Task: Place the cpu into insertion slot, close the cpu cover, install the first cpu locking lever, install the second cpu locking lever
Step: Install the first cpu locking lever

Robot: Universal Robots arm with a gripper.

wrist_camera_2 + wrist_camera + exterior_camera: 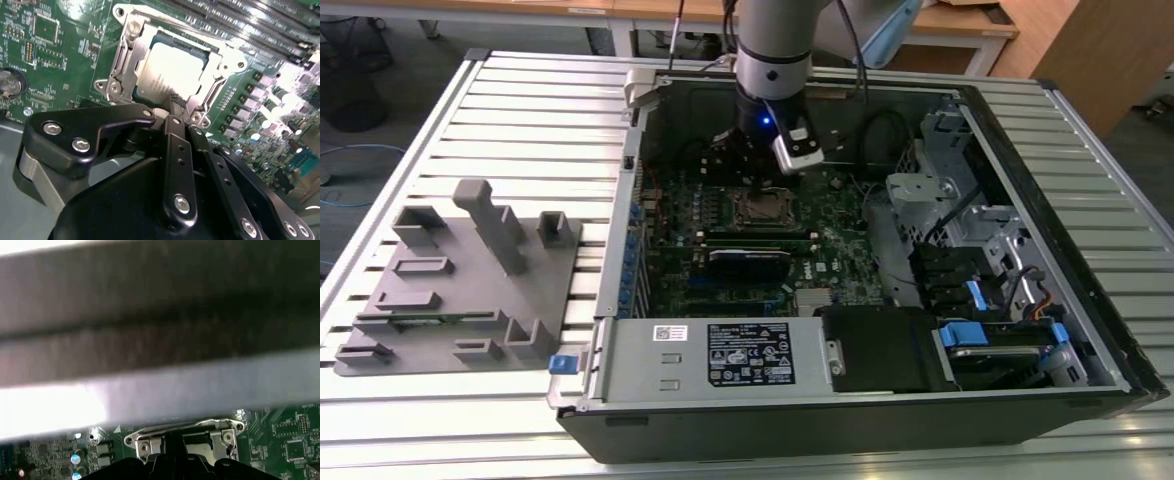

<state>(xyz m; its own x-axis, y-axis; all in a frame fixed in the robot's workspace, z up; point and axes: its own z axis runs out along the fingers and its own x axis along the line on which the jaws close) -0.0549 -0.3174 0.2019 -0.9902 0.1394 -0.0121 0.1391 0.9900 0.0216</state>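
Note:
The cpu (pixel 169 69), with its pale silvery top, lies in the insertion slot (pixel 758 208) on the green board. The cpu cover (pixel 131 56), a silver frame, lies flat around the chip, which shows through the cutout. My gripper (pixel 176 103) hangs just above the far edge of the socket with its black fingers (pixel 175 145) brought together on nothing. In the first wrist view the cover's rim (pixel 150 430) and the gripper's tip (pixel 172 441) sit under a blurred grey bar. In the exterior view the gripper (pixel 769 178) hovers just behind the socket inside the open case.
Long black memory slots (pixel 750 236) run beside the socket. A power supply (pixel 720 355) closes the case's near end, and a drive cage (pixel 961 215) stands on the exterior view's right. A grey fixture block (pixel 454 285) rests on the slatted table outside the case.

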